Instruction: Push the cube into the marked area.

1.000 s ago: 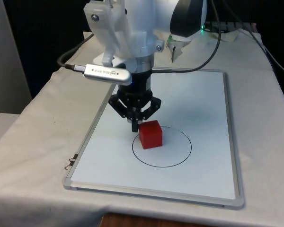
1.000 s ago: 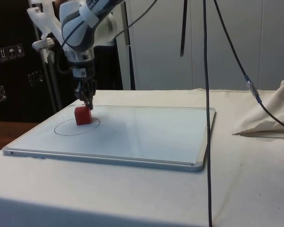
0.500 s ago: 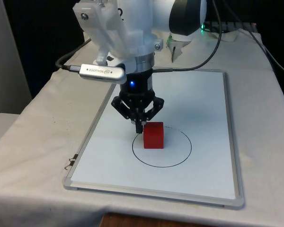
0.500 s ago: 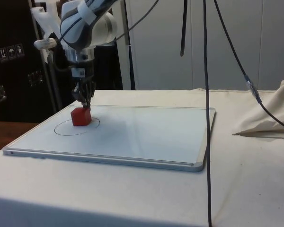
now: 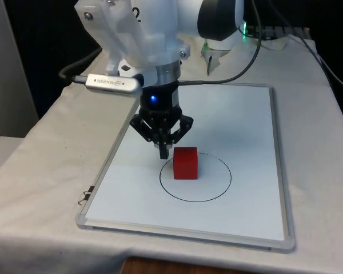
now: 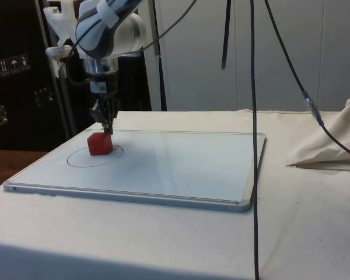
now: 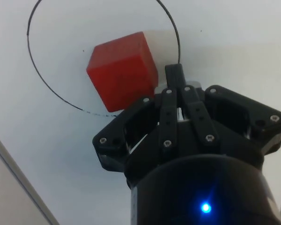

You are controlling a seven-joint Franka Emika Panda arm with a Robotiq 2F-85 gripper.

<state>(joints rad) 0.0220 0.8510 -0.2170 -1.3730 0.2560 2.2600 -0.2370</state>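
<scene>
Black two-finger gripper, fingers together and holding nothing, tip just beside the upper-left edge of the small red matt cube, at centre frame in the front view. The cube lies toward the front view's right of the fingers, inside the thin black drawn circle near its upper-left arc. Glossy, metal-framed whiteboard rests on the cloth-covered worktop.

Even, bright overhead light on the white cloth-covered desk, soft sheen across the glossy white metal-framed board, faint shadow beside the red cube, black curtains dark behind, wrist close-up slightly soft.
</scene>
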